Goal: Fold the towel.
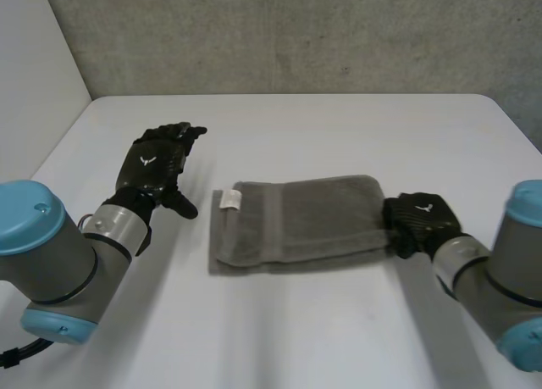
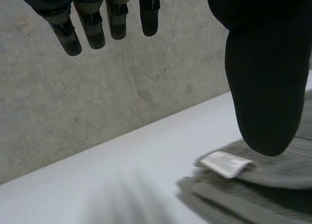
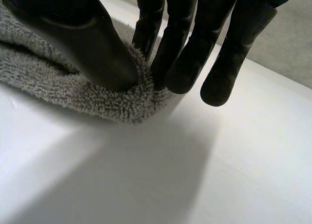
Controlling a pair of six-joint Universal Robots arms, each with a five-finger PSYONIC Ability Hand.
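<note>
You have the towel (image 1: 296,224) lying near the middle of the counter (image 1: 339,126), already doubled into a long grey band running from 9 o'clock to 3 o'clock, with its layers stacked unevenly along the near edge. A white label (image 1: 229,200) sits at its 10 o'clock corner. Your right hand (image 1: 421,222) is at the towel's 3 o'clock end. In the right wrist view the thumb (image 3: 83,43) presses down into the pile and the fingers (image 3: 180,63) close in against the rolled edge from the other side, so that hand is grasping the towel at that short end. Your left hand (image 1: 152,164) is off toward 9 o'clock, clear of the cloth and raised over the counter, its fingers released and extended with nothing in them. Judge the towel as light, thick terry: soft and limp, with no stiffness to carry a fold by itself, so it will sag and drag wherever it is unsupported. The looped pile should grip well rather than slip. Since the layers can shear apart, pinch through the whole stack rather than the top ply alone. For a clean next fold you will likely want a hold on both corners of the 3 o'clock end, or the left hand pinning the 9 o'clock end near the label while the right carries its end across.
</note>
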